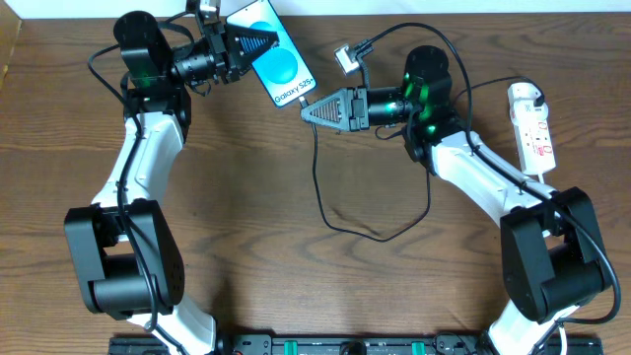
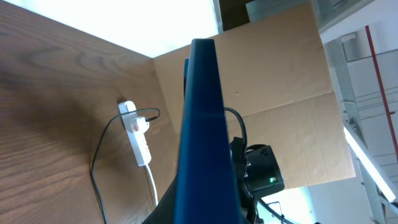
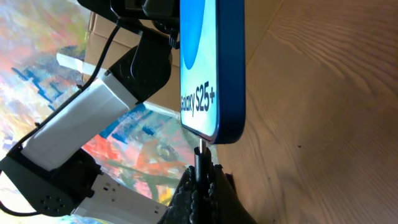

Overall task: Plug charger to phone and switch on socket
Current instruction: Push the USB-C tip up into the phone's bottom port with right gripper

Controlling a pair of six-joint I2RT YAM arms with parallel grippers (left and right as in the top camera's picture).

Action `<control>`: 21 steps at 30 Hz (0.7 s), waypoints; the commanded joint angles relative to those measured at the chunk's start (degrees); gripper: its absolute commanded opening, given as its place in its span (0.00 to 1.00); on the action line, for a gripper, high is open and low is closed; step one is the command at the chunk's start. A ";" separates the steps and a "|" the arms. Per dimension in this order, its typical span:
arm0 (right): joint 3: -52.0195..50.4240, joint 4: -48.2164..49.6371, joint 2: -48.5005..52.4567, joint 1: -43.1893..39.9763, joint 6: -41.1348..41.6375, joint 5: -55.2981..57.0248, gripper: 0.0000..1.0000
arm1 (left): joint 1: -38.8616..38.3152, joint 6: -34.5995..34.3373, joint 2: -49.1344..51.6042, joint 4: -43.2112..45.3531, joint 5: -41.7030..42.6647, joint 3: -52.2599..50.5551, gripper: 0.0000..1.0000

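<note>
Charger (image 3: 199, 155) in right hand (image 3: 200, 186), tip at phone (image 3: 214, 68) bottom edge.

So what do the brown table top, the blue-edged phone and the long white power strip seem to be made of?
Brown table top: wood or wood-look laminate, matt; grain lines show. Blue-edged phone: glossy frame, metal or plastic, unclear; its rounded edge shines. Long white power strip: probably smooth moulded plastic; even white surface.
</note>
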 commanded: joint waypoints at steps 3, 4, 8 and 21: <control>0.44 0.42 -1.14 0.76 0.46 3.45 0.01 | -0.83 0.79 -0.79 0.44 2.62 1.14 0.07; 0.44 0.42 -1.14 0.94 0.46 3.50 0.01 | -0.83 0.79 -0.79 0.24 2.47 1.14 0.07; 0.44 0.42 -1.14 1.05 0.46 3.52 0.01 | -0.83 0.79 -0.79 0.22 2.47 1.14 0.07; 0.44 0.39 -1.14 1.88 0.42 3.67 0.01 | -0.83 0.79 -0.79 0.22 2.58 1.14 0.07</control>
